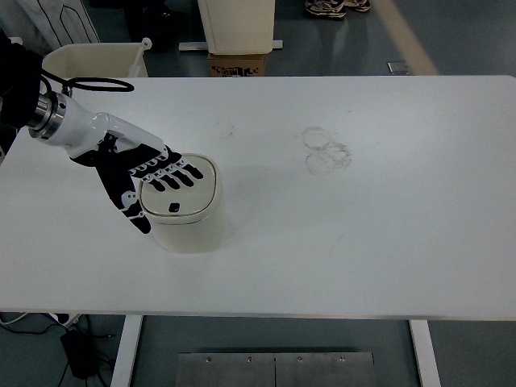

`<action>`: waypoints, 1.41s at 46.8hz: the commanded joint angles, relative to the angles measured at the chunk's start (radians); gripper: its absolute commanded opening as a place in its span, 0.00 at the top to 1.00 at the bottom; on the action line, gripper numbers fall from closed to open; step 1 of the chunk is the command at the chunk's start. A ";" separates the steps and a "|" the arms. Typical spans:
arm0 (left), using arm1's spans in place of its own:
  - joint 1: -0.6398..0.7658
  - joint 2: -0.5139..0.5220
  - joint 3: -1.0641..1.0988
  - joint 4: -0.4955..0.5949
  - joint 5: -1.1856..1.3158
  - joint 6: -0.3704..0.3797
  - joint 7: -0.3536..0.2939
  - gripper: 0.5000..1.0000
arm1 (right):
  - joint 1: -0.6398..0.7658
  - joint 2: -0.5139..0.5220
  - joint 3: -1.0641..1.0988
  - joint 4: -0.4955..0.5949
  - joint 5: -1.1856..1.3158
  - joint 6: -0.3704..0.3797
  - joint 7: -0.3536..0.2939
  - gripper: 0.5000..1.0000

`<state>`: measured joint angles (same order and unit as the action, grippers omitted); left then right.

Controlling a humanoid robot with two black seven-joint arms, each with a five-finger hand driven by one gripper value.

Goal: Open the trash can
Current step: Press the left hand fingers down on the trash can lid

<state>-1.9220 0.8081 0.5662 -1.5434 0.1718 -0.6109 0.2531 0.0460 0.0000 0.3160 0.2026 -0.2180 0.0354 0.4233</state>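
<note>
White table (387, 242) — cream trash can (189, 222) standing left of centre; faint ring marks (326, 151) farther back.

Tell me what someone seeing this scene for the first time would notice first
The eye lands on the black-and-white left hand reaching in from the left, its fingers spread over the closed lid of a small cream trash can on the left part of the white table. Next come the faint ring-shaped smudges right of the table's centre. Beyond the far edge stand a cream bin and a cardboard box on the floor.
</note>
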 commanded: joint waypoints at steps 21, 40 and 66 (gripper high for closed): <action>0.029 -0.020 -0.002 0.008 0.000 0.000 0.000 0.00 | -0.002 0.000 0.000 -0.002 0.000 -0.002 0.000 0.02; 0.058 -0.024 -0.002 0.020 0.002 0.000 0.000 0.00 | 0.000 0.000 0.000 -0.002 0.000 -0.002 0.000 0.02; 0.054 -0.026 -0.006 0.026 0.000 0.000 0.000 0.00 | 0.000 0.000 0.000 -0.002 0.000 0.000 0.000 0.02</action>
<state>-1.8606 0.7807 0.5639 -1.5186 0.1733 -0.6109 0.2527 0.0460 0.0000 0.3160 0.2009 -0.2178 0.0351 0.4233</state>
